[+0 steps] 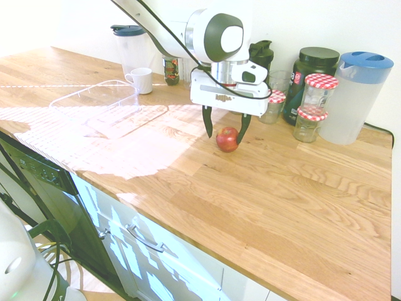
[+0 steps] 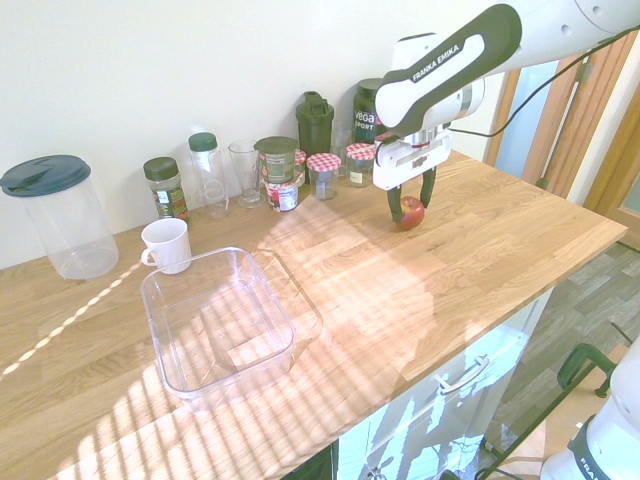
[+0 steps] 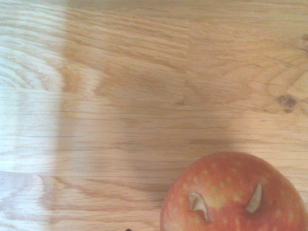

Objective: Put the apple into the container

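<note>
Wooden kitchen countertop (image 1: 301, 188): small round red apple (image 1: 227, 138) sits between the gripper (image 1: 225, 128)'s spread fingers. Wrist cam alone shows two nicks in its skin. Clear rectangular plastic container (image 2: 215, 320) sits well apart.

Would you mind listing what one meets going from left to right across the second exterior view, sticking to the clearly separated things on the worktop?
Pitcher with the dark lid → white mug → clear container → apple, which sits on the wood between the open fingers of the gripper.
</note>
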Controlling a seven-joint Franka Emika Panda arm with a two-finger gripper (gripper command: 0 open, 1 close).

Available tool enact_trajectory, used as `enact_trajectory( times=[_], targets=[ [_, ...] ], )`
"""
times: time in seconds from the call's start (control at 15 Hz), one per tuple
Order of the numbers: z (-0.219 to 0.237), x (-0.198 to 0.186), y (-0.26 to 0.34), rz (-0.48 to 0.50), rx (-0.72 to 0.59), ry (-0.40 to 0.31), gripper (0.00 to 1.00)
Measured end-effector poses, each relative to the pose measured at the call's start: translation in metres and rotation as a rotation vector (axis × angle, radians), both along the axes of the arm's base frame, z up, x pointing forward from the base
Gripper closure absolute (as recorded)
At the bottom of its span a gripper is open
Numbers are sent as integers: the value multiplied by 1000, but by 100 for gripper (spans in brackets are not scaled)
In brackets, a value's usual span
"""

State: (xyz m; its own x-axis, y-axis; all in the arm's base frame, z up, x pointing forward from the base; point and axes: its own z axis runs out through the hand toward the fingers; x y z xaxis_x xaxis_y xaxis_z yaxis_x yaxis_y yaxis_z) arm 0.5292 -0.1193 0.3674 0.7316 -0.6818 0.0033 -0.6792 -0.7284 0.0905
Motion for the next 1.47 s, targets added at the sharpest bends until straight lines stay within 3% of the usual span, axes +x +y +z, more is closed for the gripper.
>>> enact_trajectory(
  times=[0.47,0.67,1.0,1.27,1.47],
  targets=[
    [-10,2,6,-15,33,13,100],
    [6,8,36,14,67,-3,100],
    [100,-6,177,172,64,-106,100],
    [113,-40,318,248,106,-133,100],
    [112,-58,380,271,128,-162,100]
  ],
)
